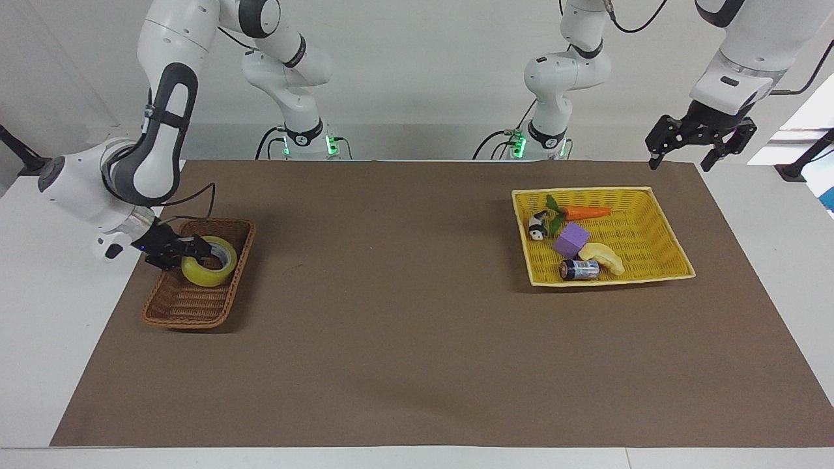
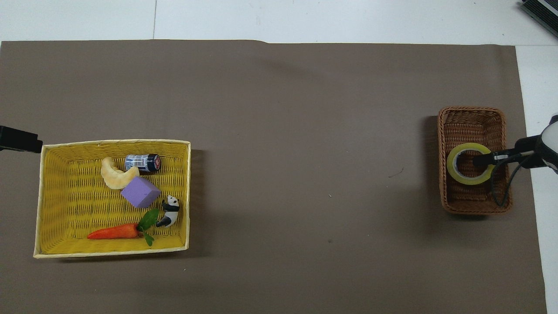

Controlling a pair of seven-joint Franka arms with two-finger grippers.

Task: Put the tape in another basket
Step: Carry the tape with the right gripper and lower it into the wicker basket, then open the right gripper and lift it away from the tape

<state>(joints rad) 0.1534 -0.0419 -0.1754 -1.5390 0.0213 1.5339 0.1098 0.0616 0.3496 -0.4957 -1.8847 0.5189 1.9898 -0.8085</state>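
Note:
The yellow tape lies in the narrow brown wicker basket at the right arm's end of the table, in the half nearer the robots. My right gripper is down at the roll, reaching over its wall into the core from the table's edge side. Whether it still grips the roll does not show. My left gripper hangs open and empty over the middle of the mat's edge at the left arm's end, just off the yellow tray.
The yellow woven tray at the left arm's end holds a carrot, a panda figure, a purple block, a pale banana-like toy and a battery. A brown mat covers the table.

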